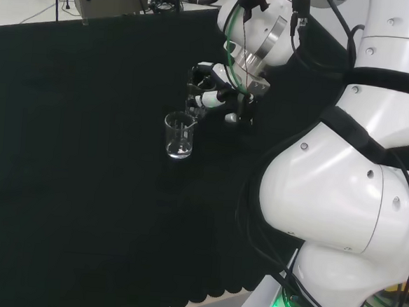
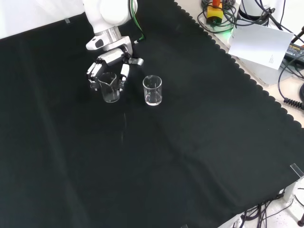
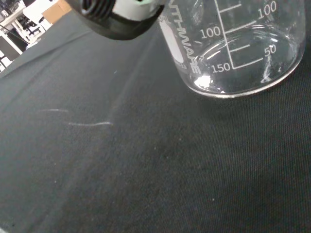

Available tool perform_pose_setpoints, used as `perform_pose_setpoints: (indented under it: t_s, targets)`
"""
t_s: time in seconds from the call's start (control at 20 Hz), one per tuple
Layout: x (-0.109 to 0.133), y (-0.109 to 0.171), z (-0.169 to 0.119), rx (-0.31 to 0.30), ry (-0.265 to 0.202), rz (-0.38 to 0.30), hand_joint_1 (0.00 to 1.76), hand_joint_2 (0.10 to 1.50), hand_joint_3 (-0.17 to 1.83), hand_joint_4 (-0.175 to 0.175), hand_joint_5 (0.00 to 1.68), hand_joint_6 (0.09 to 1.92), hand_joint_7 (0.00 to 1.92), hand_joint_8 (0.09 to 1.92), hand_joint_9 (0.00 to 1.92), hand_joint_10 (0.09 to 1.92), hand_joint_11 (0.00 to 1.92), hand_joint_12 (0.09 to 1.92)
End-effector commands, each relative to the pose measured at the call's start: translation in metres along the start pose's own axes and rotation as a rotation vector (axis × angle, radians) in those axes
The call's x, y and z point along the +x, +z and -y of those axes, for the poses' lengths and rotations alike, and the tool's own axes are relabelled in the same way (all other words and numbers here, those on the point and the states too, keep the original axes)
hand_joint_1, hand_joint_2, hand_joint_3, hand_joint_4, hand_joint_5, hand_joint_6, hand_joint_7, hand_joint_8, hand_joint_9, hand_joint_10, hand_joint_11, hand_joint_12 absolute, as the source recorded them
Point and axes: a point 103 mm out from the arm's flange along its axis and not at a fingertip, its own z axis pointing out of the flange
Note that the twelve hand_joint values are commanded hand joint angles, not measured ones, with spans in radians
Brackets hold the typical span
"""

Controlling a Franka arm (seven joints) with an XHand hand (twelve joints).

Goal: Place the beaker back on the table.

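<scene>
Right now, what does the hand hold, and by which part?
The hand holds a clear glass beaker by its upper wall, fingers curled round it from above.

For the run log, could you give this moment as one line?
hand: curled round beaker | beaker: upright near cloth | second beaker: standing free

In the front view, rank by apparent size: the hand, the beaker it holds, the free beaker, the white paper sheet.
1. White paper sheet
2. Hand
3. Held beaker and free beaker: alike, not ranked.
</scene>
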Motion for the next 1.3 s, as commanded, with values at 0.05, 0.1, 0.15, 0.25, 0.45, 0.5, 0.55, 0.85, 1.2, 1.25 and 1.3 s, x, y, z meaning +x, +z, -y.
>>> perform_pose_setpoints:
  t_s: [0.05, 0.1, 0.15, 0.25, 0.45, 0.5, 0.55, 0.85, 1.2, 1.25, 1.3]
  targets:
    - [0.002, -0.003, 0.001, 0.067, 0.034, 0.021, 0.94, 0.93, -0.17, 0.011, 0.4, 0.59, 0.47, 0.67, 0.86, 0.09, 0.31, 1.34]
    - [0.003, -0.003, 0.001, 0.07, 0.038, 0.026, 0.94, 0.92, -0.17, 0.013, 0.4, 0.57, 0.45, 0.67, 0.85, 0.09, 0.29, 1.34]
    - [0.003, -0.003, 0.001, 0.07, 0.04, 0.031, 0.93, 0.92, -0.17, 0.015, 0.4, 0.55, 0.44, 0.67, 0.84, 0.09, 0.27, 1.35]
    - [0.005, -0.006, 0.002, 0.075, 0.043, 0.034, 0.93, 0.92, -0.17, 0.017, 0.39, 0.52, 0.41, 0.67, 0.81, 0.09, 0.24, 1.37]
    - [0.013, -0.016, 0.004, 0.06, 0.055, 0.038, 0.88, 0.88, -0.17, 0.031, 0.37, 0.41, 0.22, 0.65, 0.63, 0.09, 0.13, 1.47]
    - [0.016, -0.02, 0.005, 0.057, 0.054, 0.04, 0.87, 0.87, -0.17, 0.034, 0.37, 0.37, 0.18, 0.64, 0.59, 0.09, 0.11, 1.49]
    - [0.019, -0.025, 0.006, 0.054, 0.054, 0.04, 0.86, 0.86, -0.17, 0.036, 0.36, 0.34, 0.15, 0.63, 0.57, 0.09, 0.1, 1.5]
    - [0.049, -0.067, 0.02, 0.023, 0.04, 0.065, 0.8, 0.84, -0.17, 0.04, 0.35, 0.23, 0.1, 0.62, 0.52, 0.09, 0.08, 1.55]
    - [0.088, -0.132, 0.062, -0.011, 0.11, 0.087, 0.79, 0.89, -0.17, 0.015, 0.37, 0.16, 0.16, 0.65, 0.6, 0.09, 0.09, 1.54]
    - [0.092, -0.139, 0.07, -0.015, 0.113, 0.092, 0.79, 0.89, -0.17, 0.01, 0.37, 0.16, 0.17, 0.65, 0.61, 0.09, 0.09, 1.53]
    - [0.096, -0.146, 0.077, -0.019, 0.114, 0.093, 0.79, 0.9, -0.17, 0.007, 0.37, 0.14, 0.17, 0.66, 0.61, 0.09, 0.1, 1.53]
